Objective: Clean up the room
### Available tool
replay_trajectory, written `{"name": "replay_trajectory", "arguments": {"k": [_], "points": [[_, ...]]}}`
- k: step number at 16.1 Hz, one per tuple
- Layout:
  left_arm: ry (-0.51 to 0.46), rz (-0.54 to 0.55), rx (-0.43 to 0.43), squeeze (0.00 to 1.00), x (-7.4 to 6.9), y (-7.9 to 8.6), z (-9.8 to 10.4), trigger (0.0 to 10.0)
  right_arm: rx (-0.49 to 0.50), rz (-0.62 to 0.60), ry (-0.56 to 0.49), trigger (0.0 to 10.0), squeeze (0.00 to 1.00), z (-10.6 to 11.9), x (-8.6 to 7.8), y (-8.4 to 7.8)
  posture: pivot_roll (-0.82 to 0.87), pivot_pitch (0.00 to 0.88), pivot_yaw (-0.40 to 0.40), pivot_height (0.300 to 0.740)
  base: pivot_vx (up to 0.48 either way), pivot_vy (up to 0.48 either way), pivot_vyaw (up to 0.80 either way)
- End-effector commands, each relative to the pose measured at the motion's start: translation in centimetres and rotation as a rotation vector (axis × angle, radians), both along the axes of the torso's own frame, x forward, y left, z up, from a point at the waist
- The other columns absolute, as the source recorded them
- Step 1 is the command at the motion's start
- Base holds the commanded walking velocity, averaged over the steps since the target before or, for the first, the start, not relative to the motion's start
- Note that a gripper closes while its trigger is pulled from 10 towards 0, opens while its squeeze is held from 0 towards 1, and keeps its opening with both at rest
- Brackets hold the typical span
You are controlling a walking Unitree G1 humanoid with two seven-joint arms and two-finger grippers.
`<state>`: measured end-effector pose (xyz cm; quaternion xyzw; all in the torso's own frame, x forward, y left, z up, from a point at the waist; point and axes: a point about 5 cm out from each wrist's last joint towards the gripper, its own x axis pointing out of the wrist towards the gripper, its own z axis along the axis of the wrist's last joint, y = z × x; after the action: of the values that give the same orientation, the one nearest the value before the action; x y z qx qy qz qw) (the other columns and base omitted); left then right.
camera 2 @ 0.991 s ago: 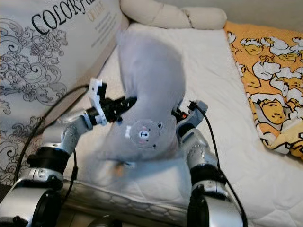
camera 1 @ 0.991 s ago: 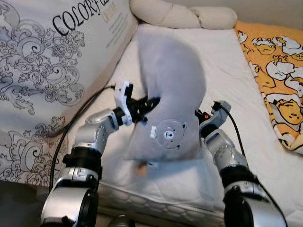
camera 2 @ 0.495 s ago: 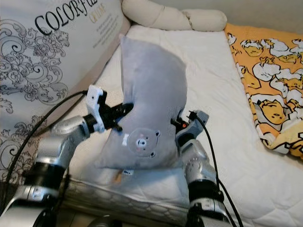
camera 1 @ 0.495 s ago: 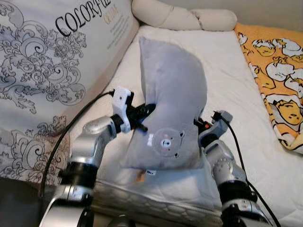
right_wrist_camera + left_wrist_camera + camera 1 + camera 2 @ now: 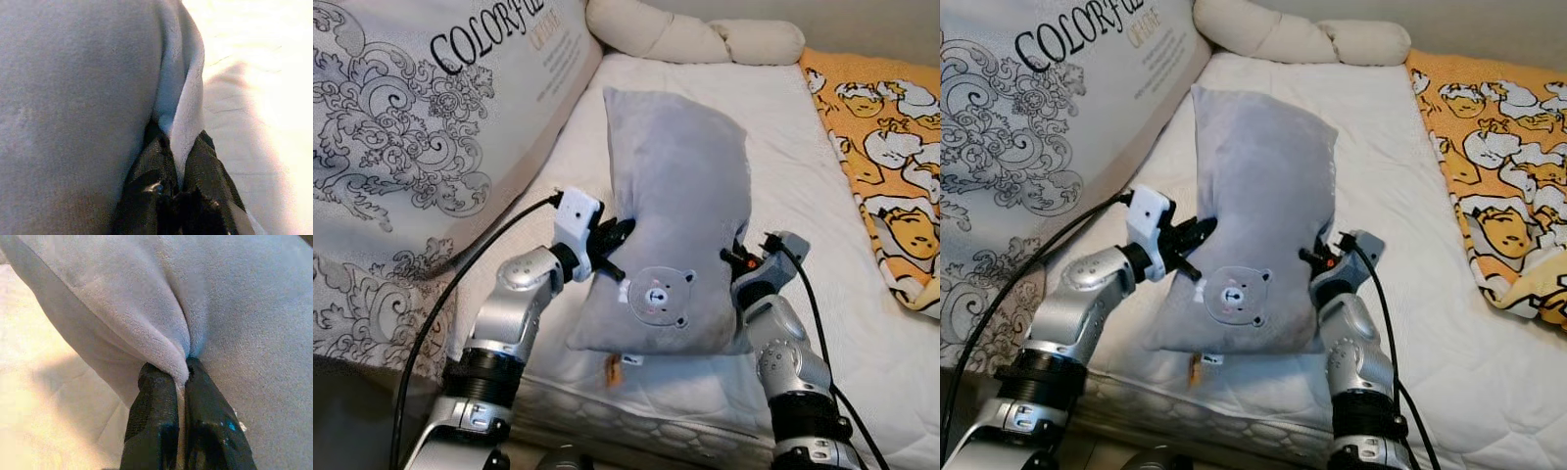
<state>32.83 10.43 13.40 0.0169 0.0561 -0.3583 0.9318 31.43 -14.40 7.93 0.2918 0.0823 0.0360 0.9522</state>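
Two thin pinches are all that hold the pillow (image 5: pixel 675 225), and that is where trouble could start: the left claw (image 5: pixel 182 377) is closed on a small fold of plush at the pillow's left edge, and the right claw (image 5: pixel 178 147) is closed on a narrow flap of its right edge, so in my judgement either fold could slide out if the arms pull apart or jerk, leaving the pillow to swing from one side. The hold sits near the pillow's middle, so the far end may flop or drag on the mattress (image 5: pixel 783 147). The pillow is close to the mattress's near edge, and a slip there could send it off the bed. It is grey, soft and plump, lengthwise along the bed, with a round bear patch (image 5: pixel 658 296) near its near end and a small tag below. Left of it leans a large patterned pillow (image 5: pixel 421 127); at the head lies a cream bolster (image 5: pixel 685 34), with an orange cartoon blanket (image 5: pixel 881 147) to the right.
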Motion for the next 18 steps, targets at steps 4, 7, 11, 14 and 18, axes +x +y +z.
{"name": "replay_trajectory", "arguments": {"k": [4, 7, 11, 14, 18], "points": [[-0.04, 0.047, -0.004, 0.0, 0.5, -0.1, 0.8, 10.0, -0.005, 0.023, -0.012, 10.0, 0.0, 0.8, 0.1, 0.8, 0.04, 0.0, -0.015, 0.74, 0.0, 0.207, -0.77], [-0.041, 0.059, -0.002, 0.0, 0.6, 0.1, 0.8, 10.0, 0.013, 0.018, -0.002, 10.0, 0.0, 0.8, 0.2, 0.9, 0.04, 0.0, -0.012, 0.74, 0.0, 0.285, -0.77], [-0.043, 0.06, 0.002, 0.0, 0.9, 0.0, 0.8, 10.0, 0.016, 0.006, 0.007, 10.0, 0.0, 0.8, 0.3, 0.8, 0.03, 0.0, -0.001, 0.74, 0.0, 0.282, -0.75], [-0.044, 0.061, 0.004, 0.0, 1.0, 0.0, 0.9, 10.0, 0.013, -0.01, 0.008, 10.0, 0.0, 0.7, 0.2, 0.6, 0.03, 0.0, 0.002, 0.74, 0.0, 0.284, 0.0], [-0.044, 0.068, 0.004, 0.0, 1.1, 0.1, 0.9, 10.0, -0.012, 0.011, 0.017, 10.0, 0.0, 0.7, 0.2, 0.6, 0.03, 0.0, 0.001, 0.74, 0.0, 0.285, 0.0]]}}
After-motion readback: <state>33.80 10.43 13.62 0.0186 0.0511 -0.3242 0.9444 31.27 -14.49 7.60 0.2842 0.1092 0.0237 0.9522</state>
